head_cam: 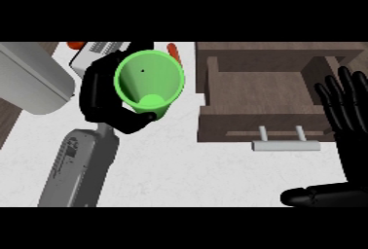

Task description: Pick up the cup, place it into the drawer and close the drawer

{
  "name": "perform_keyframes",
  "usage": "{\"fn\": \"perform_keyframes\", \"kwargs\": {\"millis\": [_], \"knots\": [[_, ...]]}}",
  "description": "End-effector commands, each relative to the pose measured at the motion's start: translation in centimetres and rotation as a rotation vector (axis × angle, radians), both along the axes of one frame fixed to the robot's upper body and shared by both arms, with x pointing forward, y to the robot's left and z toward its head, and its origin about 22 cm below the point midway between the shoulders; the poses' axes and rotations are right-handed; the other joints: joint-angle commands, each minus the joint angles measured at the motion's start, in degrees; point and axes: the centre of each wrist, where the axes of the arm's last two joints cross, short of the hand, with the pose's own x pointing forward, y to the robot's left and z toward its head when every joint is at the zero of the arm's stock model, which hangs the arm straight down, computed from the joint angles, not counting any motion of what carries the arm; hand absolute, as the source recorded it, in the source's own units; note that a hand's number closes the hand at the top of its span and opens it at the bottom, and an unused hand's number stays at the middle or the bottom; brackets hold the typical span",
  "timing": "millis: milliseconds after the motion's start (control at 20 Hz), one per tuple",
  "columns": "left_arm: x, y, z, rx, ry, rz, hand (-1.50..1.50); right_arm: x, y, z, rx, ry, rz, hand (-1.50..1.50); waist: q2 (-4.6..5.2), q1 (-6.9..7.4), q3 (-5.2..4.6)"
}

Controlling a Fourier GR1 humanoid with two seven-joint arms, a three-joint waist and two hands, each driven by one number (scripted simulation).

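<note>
A bright green cup [149,80] shows at upper left, its mouth facing me, lifted off the white counter. My left hand [104,99] is curled round its left side and bottom, thumb under the rim. The brown wooden drawer [262,90] stands pulled open at the right, its inside bare, with a grey bar handle [285,145] on its front. My right hand [345,121] rests open at the right edge, fingers up beside the drawer's right wall, thumb low and pointing left.
A light grey rounded appliance [32,78] fills the upper left corner. Behind the cup lie a white box-like thing [93,51] and orange-red bits [173,49]. White counter [194,170] stretches across the lower middle.
</note>
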Motion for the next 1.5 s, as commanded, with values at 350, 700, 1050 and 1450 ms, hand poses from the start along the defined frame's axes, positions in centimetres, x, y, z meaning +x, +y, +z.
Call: {"fn": "perform_keyframes", "kwargs": {"millis": [350, 700, 1050, 1450], "knots": [[3.3, -5.8, 4.7, 0.096, -0.014, 0.014, 1.5, -0.4, 0.7, 0.9, -0.006, 0.009, 0.001, -1.5, 0.08, -0.4, -0.03], [5.0, -9.0, 8.5, 0.165, 0.036, 0.005, 1.5, -0.6, -0.6, 0.4, -0.018, -0.004, -0.004, -1.5, 0.05, -0.54, -0.02], [7.3, -12.1, 7.9, 0.202, 0.07, 0.024, 1.5, 0.6, -0.2, -0.9, -0.008, -0.011, 0.015, -1.5, 0.32, -1.57, 0.0], [8.5, -13.2, 5.3, 0.217, 0.104, 0.072, 1.5, 0.6, 0.0, -0.2, -0.004, 0.018, 0.023, -1.5, 0.51, -2.41, 0.0]]}}
